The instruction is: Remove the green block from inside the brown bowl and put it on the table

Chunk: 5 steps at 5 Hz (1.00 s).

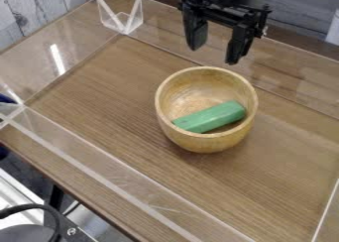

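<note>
A light tan wooden bowl, the brown bowl (208, 87), stands near the middle of the wood-grain table (106, 97). The green block (212, 117) lies inside it on its side, toward the bowl's near right. My gripper (216, 45) hangs above the far rim of the bowl, pointing down. Its two dark fingers (196, 33) stand wide apart with nothing between them. It touches neither bowl nor block.
Clear acrylic walls (79, 137) border the tabletop on all sides. A clear angled bracket (122, 15) sits at the far left corner. Dark cables show below the table's near left edge.
</note>
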Each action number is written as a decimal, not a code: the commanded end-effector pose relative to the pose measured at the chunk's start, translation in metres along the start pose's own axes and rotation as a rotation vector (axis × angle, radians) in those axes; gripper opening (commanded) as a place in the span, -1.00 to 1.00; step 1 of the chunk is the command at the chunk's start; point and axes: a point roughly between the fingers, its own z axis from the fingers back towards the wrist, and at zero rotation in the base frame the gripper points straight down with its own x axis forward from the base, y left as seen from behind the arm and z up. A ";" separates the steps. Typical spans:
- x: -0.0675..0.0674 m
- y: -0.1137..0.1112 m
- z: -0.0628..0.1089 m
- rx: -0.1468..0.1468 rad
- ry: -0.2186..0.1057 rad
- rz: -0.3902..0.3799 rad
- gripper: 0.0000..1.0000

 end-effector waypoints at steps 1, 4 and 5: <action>-0.005 -0.001 -0.014 0.007 0.024 -0.038 1.00; -0.010 -0.006 -0.050 0.009 0.038 -0.277 1.00; -0.006 -0.010 -0.058 0.005 0.030 -0.334 1.00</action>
